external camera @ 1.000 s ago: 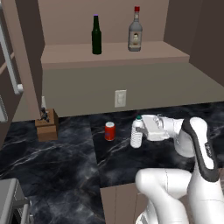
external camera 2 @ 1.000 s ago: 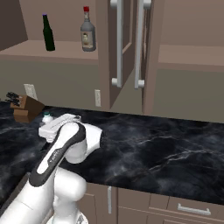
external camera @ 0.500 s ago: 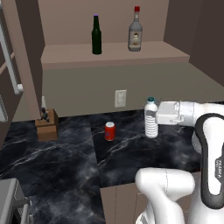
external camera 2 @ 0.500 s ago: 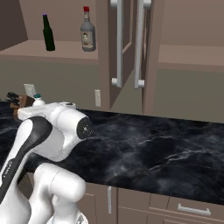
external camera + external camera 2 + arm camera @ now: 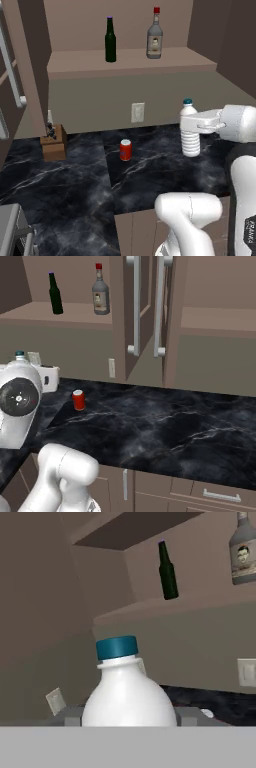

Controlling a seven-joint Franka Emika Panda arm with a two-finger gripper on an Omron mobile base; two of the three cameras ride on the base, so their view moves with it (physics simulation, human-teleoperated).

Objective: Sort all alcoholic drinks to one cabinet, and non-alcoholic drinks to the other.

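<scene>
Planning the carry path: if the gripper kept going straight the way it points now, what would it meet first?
The gripper already holds the white plastic bottle. Beyond it, judging by the hand view, probably the wall under the cabinet shelf carrying the green bottle; depth is unclear.

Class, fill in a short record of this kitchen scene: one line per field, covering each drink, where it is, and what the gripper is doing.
green bottle: upright on the open cabinet shelf
clear bottle: upright on the same shelf, right of the green one
red can: upright on the black counter
white plastic bottle: upright, held above the counter
gripper: closed around the white plastic bottle
</scene>
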